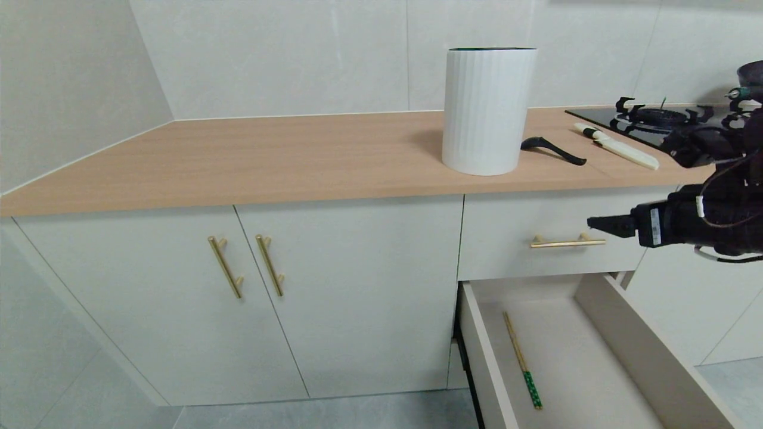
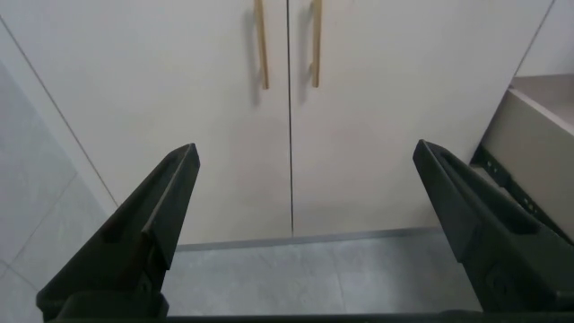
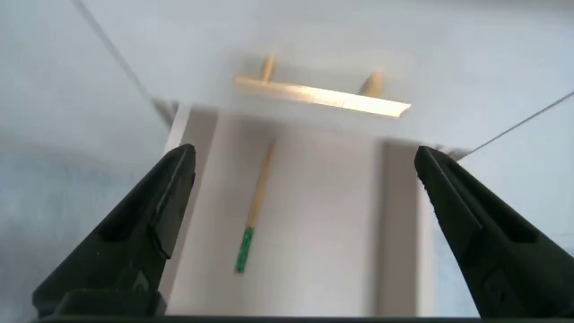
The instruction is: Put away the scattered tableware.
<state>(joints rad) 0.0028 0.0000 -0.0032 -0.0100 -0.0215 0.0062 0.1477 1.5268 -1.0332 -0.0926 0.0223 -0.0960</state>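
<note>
Hovering with jaws spread wide, the right gripper [image 1: 601, 225] is hanging beside the upper drawer's brass handle [image 1: 567, 242]. Green-tipped chopsticks [image 1: 523, 361] are lying in the open lower drawer [image 1: 647, 357] near its left wall. The left gripper [image 2: 305, 157], likewise spread, is facing cabinet doors [image 2: 377, 135].

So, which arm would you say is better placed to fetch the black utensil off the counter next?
Right, probably: the right gripper, open, sits by the upper drawer front, just below the black utensil. The left gripper faces the cabinet doors low down.
</note>
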